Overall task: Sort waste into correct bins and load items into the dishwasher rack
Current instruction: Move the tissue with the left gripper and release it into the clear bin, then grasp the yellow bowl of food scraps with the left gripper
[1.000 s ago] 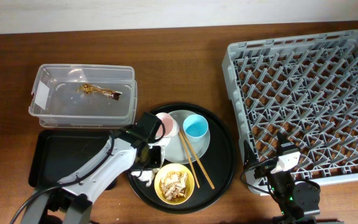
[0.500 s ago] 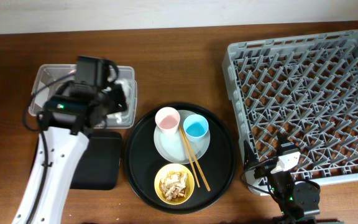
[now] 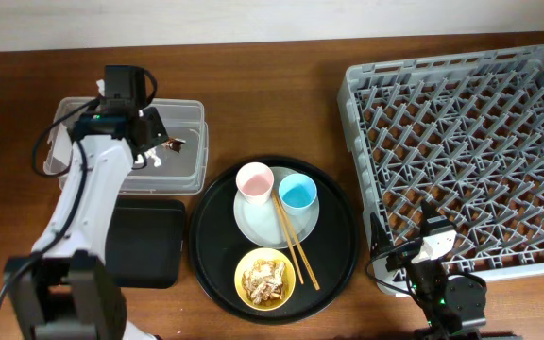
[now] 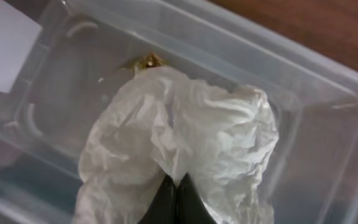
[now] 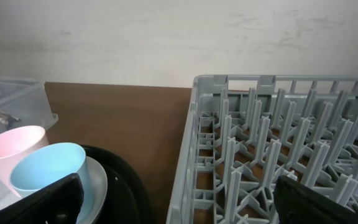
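White crumpled tissue paper (image 4: 179, 124) sits bunched in the left gripper (image 4: 176, 194), jaws pinched tight on it, directly above the clear rectangular plastic tub (image 3: 189, 111) at ten o'clock on the table. It's a straight drop! The small brown-gold wrapper (image 4: 149, 61) peeks out at twelve o'clock of the wad. A second ago that arm was down at the large round black tray (image 3: 340, 247). At five o'clock the right gripper (image 5: 173, 202) gapes wide and empty beside the square grey plastic rack (image 3: 461, 142), unmoved.
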